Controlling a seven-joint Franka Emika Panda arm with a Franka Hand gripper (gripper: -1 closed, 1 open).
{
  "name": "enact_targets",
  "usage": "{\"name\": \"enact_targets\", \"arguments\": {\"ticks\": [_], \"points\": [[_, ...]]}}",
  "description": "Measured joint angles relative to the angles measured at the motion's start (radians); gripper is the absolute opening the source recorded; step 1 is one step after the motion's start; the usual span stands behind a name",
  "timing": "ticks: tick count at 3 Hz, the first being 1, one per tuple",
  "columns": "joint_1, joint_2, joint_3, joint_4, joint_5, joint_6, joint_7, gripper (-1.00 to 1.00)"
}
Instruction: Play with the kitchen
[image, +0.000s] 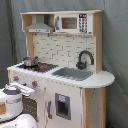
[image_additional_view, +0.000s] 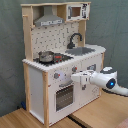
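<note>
The gripper (image_additional_view: 75, 78) backs away from the kitchen (image_additional_view: 36, 75) front beside the oven door (image_additional_view: 63, 96); jaws' opening I cannot tell.

The kitchen (image: 60, 75) was white with light-wood edges; its range hood (image: 40, 25) and sink (image: 72, 73) were grey, its faucet (image: 84, 59) black, its backsplash (image_additional_view: 52, 37) cream with a brick pattern. The desk (image_additional_view: 100, 112) was pale wood, the arm (image_additional_view: 102, 80) white.
</note>
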Motion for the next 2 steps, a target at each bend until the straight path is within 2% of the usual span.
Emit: {"name": "enact_targets", "arguments": {"ticks": [2], "points": [[0.139,0.0,0.0,-0.02,0.0,-0.151,-0.008,1.0]]}}
